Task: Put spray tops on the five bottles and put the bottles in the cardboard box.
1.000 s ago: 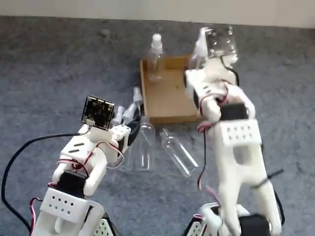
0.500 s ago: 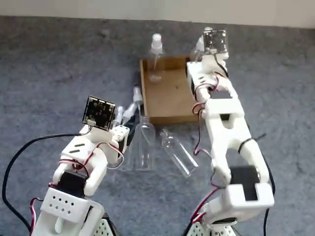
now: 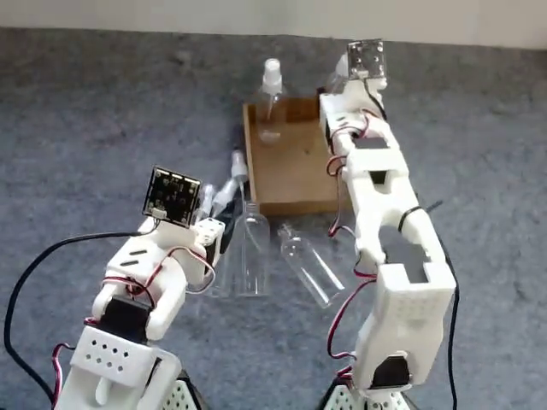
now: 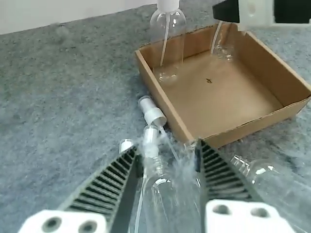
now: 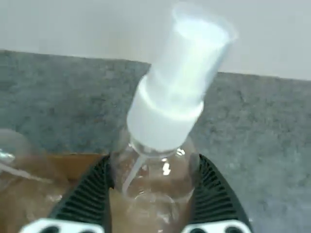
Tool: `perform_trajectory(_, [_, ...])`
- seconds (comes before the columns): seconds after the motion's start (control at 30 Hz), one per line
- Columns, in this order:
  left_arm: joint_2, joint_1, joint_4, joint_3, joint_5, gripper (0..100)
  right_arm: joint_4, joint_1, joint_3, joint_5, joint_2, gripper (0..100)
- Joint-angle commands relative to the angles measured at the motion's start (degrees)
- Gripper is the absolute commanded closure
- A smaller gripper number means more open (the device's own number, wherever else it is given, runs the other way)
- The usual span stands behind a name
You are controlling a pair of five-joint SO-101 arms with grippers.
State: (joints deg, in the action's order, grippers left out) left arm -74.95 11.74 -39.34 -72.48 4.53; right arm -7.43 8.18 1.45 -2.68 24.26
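The cardboard box (image 3: 295,198) lies mid-table. One bottle with a spray top (image 3: 271,104) stands in its far left corner. My right gripper (image 3: 342,94) is shut on a second topped bottle (image 5: 158,170) and holds it upright in the far right corner of the box (image 4: 284,87); the white spray top (image 5: 180,82) rises above the fingers. My left gripper (image 4: 167,150) is part shut over a bare lying bottle (image 4: 165,194), just in front of the box. Two bare bottles (image 3: 254,248) (image 3: 309,266) lie beside it.
A loose spray top (image 3: 239,166) lies against the box's left wall, and two more lie near my left fingers. Grey carpet (image 3: 102,111) covers the table, with open room at the far left and right.
My right arm has stretched forward and lowered, bringing its bottle down into the box's far right corner. The left arm and the lying bottles have not moved.
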Motion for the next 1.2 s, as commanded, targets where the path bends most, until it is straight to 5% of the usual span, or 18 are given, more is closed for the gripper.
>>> perform_trajectory(0.0, [-0.4, -0.6, 1.2, 0.3, -0.4, 87, 1.8, -0.5, -3.9, 0.7, -1.1, 99.5])
perform_trajectory(0.43, [-0.4, -0.6, 1.2, 0.3, -0.4, 87, 1.8, 1.8, -3.8, 0.6, -0.9, 98.6])
perform_trajectory(0.67, [-0.5, -0.6, 1.2, 0.3, -0.4, 87, 1.5, 1.8, -3.6, 0.6, -0.9, 86.4])
perform_trajectory(1.17, [-0.6, -0.6, 1.2, 0.3, -0.4, 87, -1.0, 3.3, -3.7, 0.6, -1.0, 77.3])
